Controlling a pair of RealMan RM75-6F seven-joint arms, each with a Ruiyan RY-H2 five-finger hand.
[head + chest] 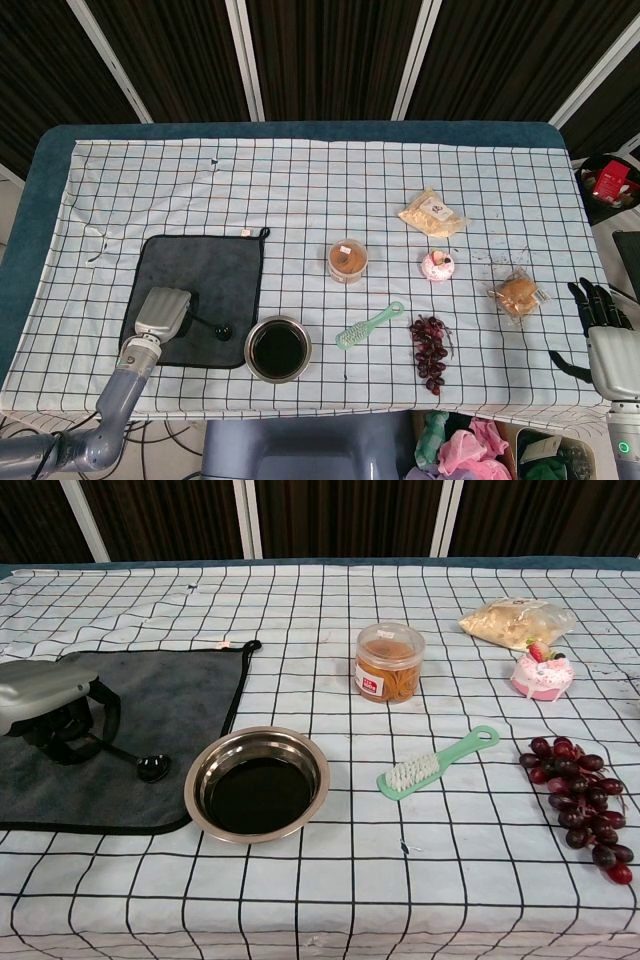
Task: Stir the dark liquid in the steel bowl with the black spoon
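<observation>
The steel bowl (278, 349) (257, 783) with dark liquid stands near the table's front edge, just right of the dark grey cloth (205, 285) (170, 710). My left hand (160, 316) (50, 708) sits over the cloth's front part and holds the handle of the black spoon (214, 327) (140, 762). The spoon's head points toward the bowl and lies low over the cloth, a short way left of the rim. My right hand (600, 315) hangs off the table's right edge with fingers apart and nothing in it.
A green brush (368, 325) (436, 762) lies right of the bowl, with a bunch of grapes (430, 351) (580, 805) beyond. A snack jar (347, 260) (389, 662), a pink cake (438, 265), a bag of snacks (432, 213) and a wrapped pastry (517, 295) lie further back.
</observation>
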